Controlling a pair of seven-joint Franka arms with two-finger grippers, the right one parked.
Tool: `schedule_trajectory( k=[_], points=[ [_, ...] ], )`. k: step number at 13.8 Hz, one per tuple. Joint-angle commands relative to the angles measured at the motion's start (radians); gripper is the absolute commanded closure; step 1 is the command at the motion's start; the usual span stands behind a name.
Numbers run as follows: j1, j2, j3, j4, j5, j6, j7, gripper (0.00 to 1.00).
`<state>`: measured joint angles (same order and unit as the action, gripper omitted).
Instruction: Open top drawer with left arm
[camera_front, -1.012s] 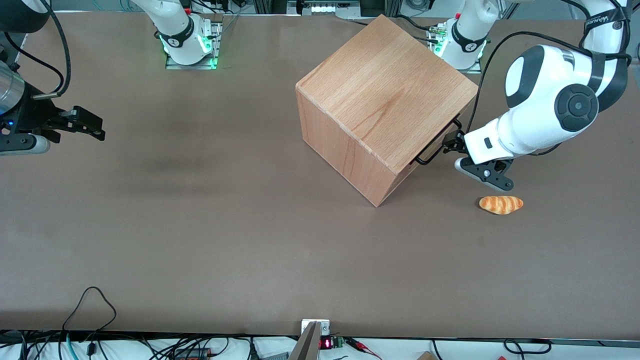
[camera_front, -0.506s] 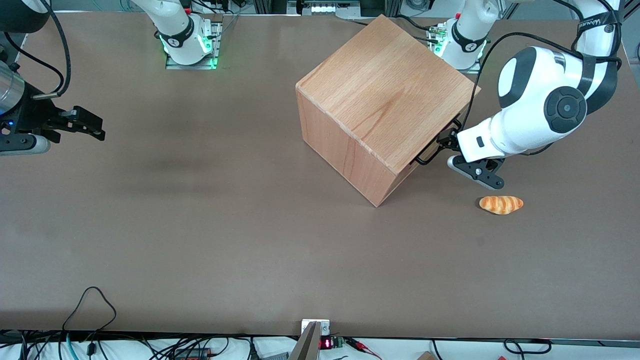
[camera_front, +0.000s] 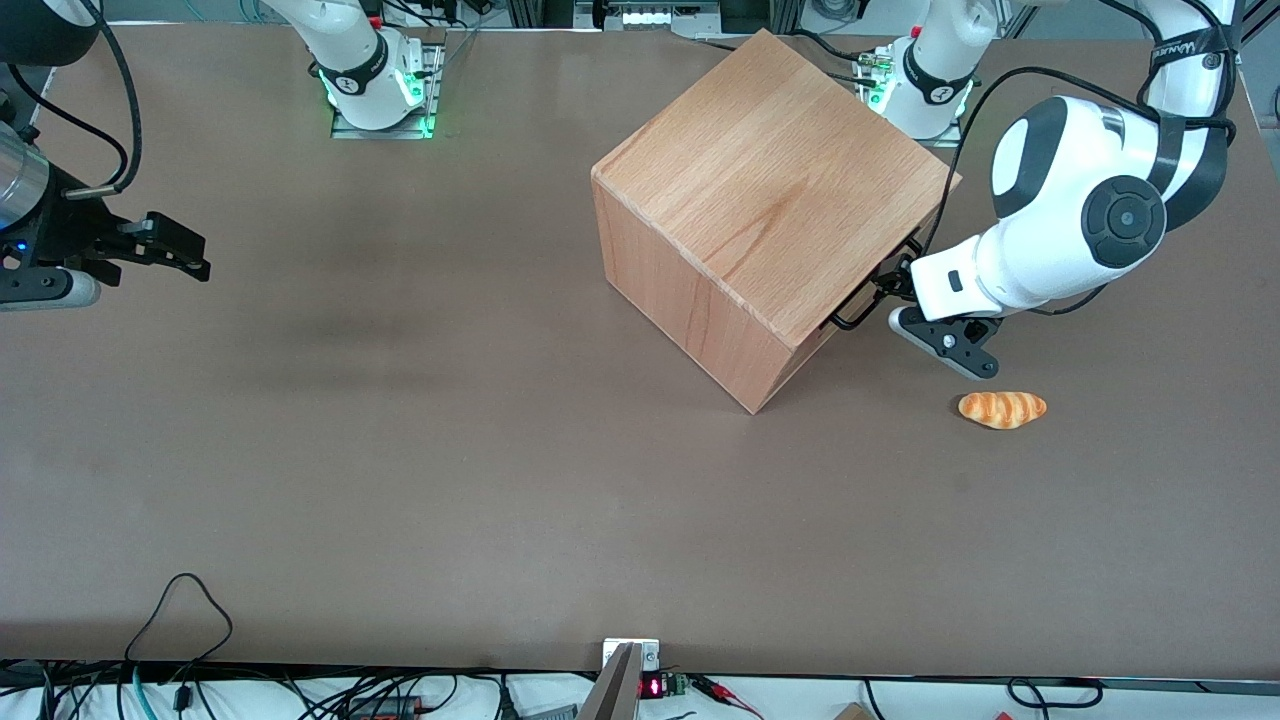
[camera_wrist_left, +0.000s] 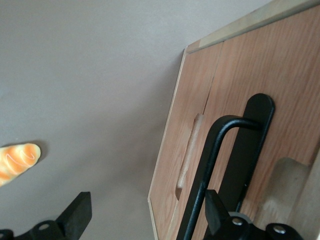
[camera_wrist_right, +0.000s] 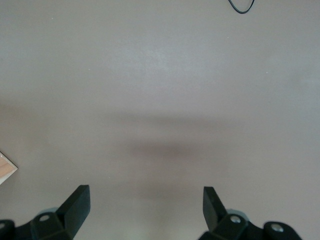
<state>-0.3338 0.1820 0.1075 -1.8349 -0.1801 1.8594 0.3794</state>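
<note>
The large wooden cabinet (camera_front: 765, 210) stands mid-table, turned so its front faces the working arm. The top drawer (camera_wrist_left: 287, 75) shows its light wood front with the black loop handle (camera_front: 858, 305) (camera_wrist_left: 216, 165) on it. My left arm (camera_front: 1060, 240) reaches in level with that handle. The gripper (camera_front: 880, 298) (camera_wrist_left: 146, 212) is open. The handle's bar passes between the two fingers, close to one fingertip (camera_wrist_left: 212, 210), while the other fingertip (camera_wrist_left: 80, 210) hangs over bare table. No finger grips the bar.
A small bread roll (camera_front: 1002, 408) (camera_wrist_left: 17, 160) lies on the brown table (camera_front: 400, 450), nearer the front camera than the gripper. Both arm bases (camera_front: 930, 80) stand along the edge farthest from that camera. Cables run along the nearest edge.
The left arm has shifted toward the cabinet front, bringing the open gripper in around the drawer handle. The cabinet and bread roll have not moved.
</note>
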Motion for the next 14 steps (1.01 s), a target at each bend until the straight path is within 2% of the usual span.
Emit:
schedule_trajectory(
  k=[1,14],
  points=[
    [-0.004,-0.004,-0.011,-0.049,-0.039,0.049,0.09,0.0],
    [0.004,0.04,0.017,-0.055,-0.035,0.144,0.161,0.0]
  ],
)
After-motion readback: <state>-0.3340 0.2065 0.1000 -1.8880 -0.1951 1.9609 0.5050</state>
